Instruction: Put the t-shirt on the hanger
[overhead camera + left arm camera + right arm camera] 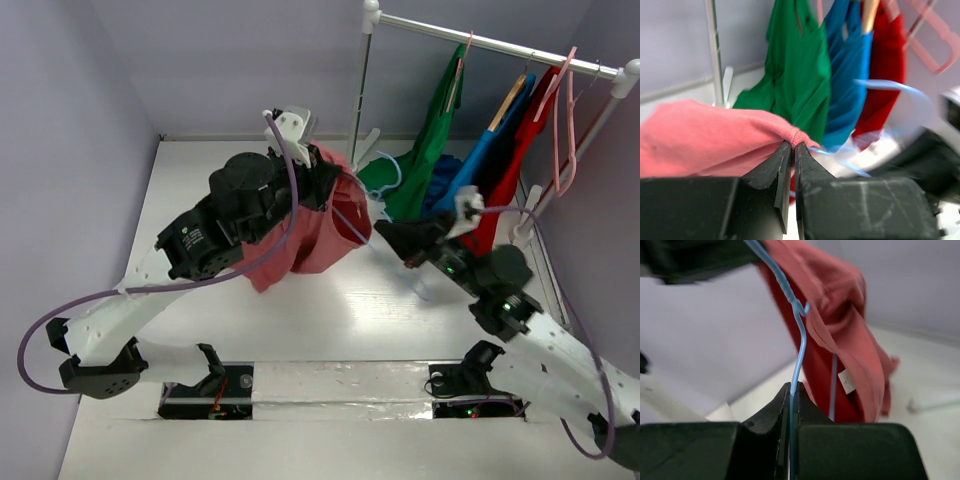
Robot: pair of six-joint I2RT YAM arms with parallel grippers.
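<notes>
**T-shirt** (305, 235): salmon-pink soft knit with a ribbed neckband, bunched and hanging above the white table (300, 320) between the arms.
**Left gripper** (792, 146): black wedge fingers pressed together on a gathered fold of the shirt.
**Hanger** (799, 345): thin light-blue wire with a twisted neck, one strand running behind the neckband.
**Right gripper** (793, 386): clamped on the wire.
**Rail** (480, 40): metal, carrying draped green (425, 150), blue (490, 150) and red (518, 165) garments.

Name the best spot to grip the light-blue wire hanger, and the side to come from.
Probably the bare wire beside the twist of the hanger, from the right arm's side: the t-shirt drapes the far part, leaving this thin stretch free. The right gripper is shut on it there.
</notes>
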